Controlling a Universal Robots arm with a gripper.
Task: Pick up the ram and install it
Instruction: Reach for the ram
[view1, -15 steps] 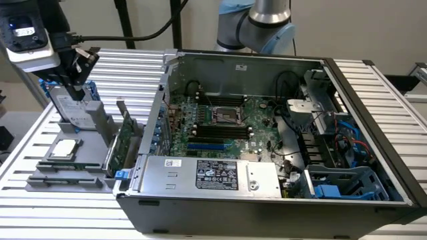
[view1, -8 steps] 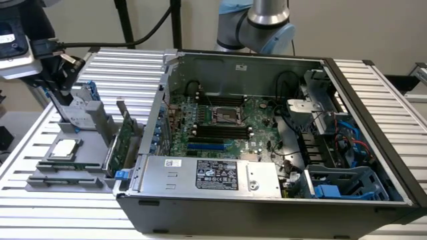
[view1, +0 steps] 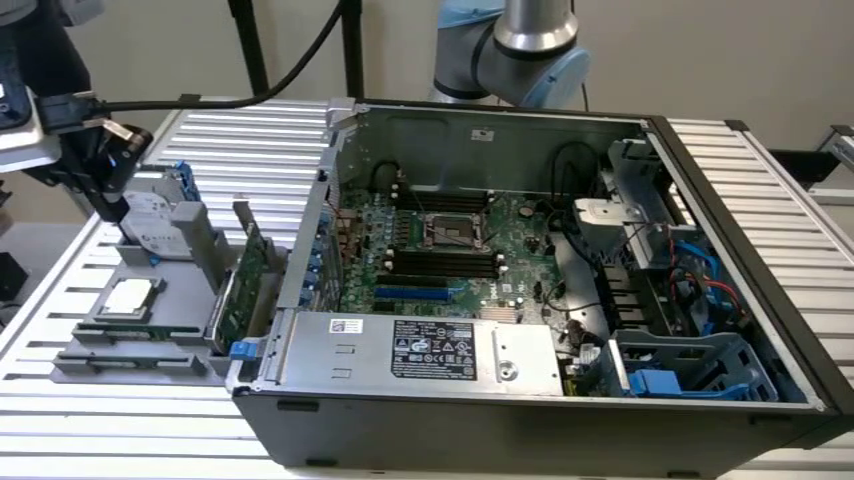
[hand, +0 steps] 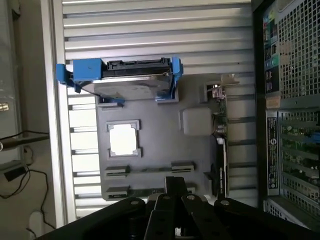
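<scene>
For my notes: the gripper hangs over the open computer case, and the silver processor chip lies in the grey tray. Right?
No. The exterior view shows the gripper over the grey tray, not the computer case; the processor chip does lie there.

Gripper (hand: 175, 189) poised over a grey parts tray (hand: 160, 150). Just ahead of the jaws, the ram (hand: 150, 170) lies edge-on between two holders. Beyond it sits a silver processor chip (hand: 123, 139), and farthest out a blue-framed hard drive (hand: 125, 82). A computer case (hand: 290, 125) stands alongside.
</scene>
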